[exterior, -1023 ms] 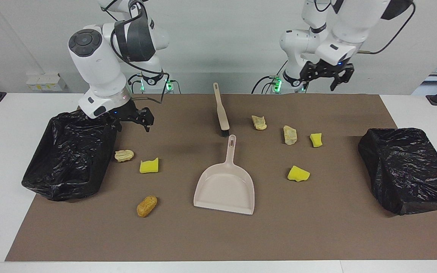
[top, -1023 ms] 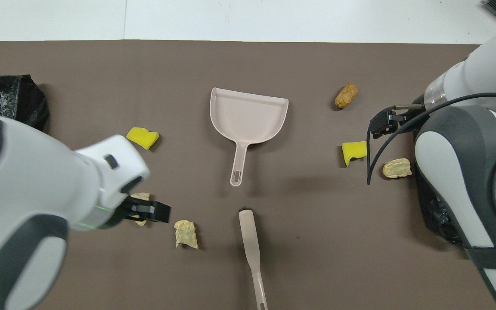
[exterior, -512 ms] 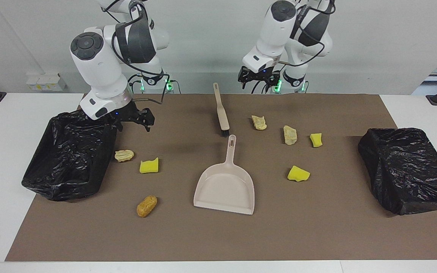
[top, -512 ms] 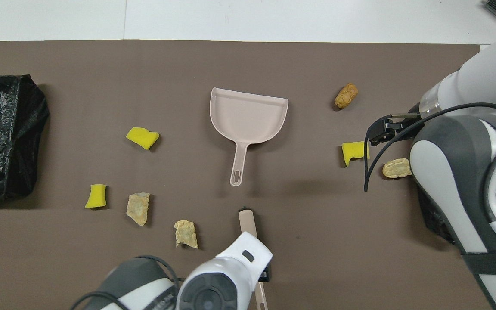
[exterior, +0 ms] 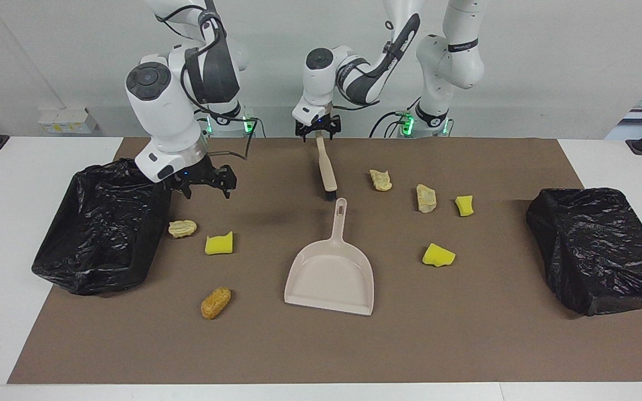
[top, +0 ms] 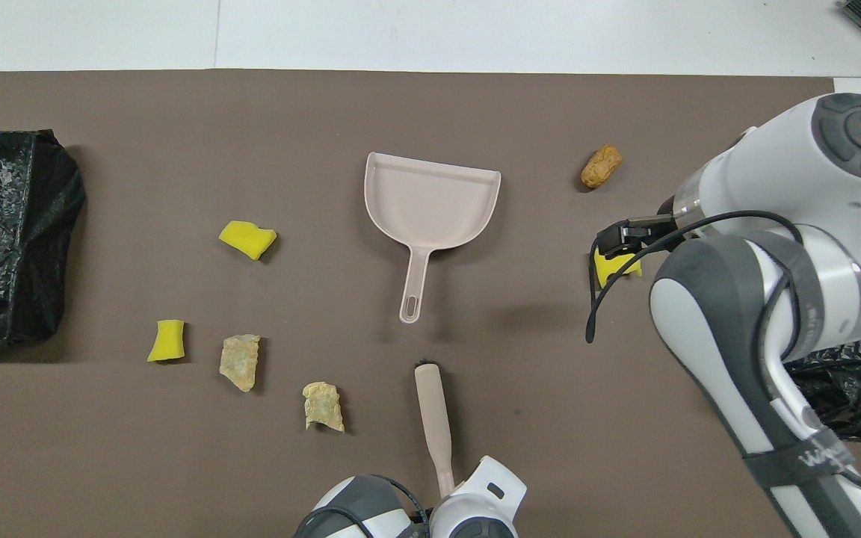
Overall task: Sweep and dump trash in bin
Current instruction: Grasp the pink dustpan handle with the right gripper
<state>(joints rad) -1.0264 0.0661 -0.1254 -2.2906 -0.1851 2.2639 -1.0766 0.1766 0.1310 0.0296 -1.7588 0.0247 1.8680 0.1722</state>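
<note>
Take twelve o'clock as toward the robots. A brown mat (exterior: pixel 466 345) covers the table. From the dustpan (exterior: pixel 329 278), one black bin (exterior: pixel 98 234) sits at nine o'clock and another black bin (exterior: pixel 599 250) at three. The right gripper (exterior: pixel 204 186) hangs over the mat by the nine o'clock bin, its fingers apart and holding nothing. The brush (exterior: pixel 327 172) lies at twelve o'clock. The left gripper (exterior: pixel 317 133) is at the tip of its handle; I cannot tell if it grips. The trash (exterior: pixel 219 244) lies on the mat: three bits between eight and ten o'clock, four between one and three.
</note>
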